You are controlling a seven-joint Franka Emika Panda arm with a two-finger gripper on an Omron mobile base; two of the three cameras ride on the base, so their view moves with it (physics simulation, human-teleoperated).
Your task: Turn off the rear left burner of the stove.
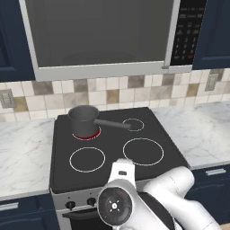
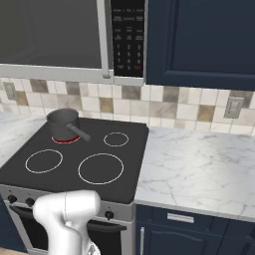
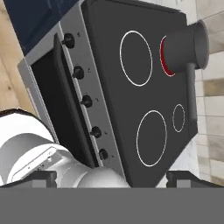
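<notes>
Grey saucepan (image 1: 83,118) covers glowing rear left burner (image 1: 86,135); microwave (image 1: 103,33) overhead.

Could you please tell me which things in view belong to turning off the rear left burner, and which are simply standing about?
Belonging to the job:
rear left burner, glowing red
stove
knobs on the stove's front panel
gripper, set back from the knobs

Just standing about:
saucepan, on the glowing burner
microwave
marble counter
</notes>
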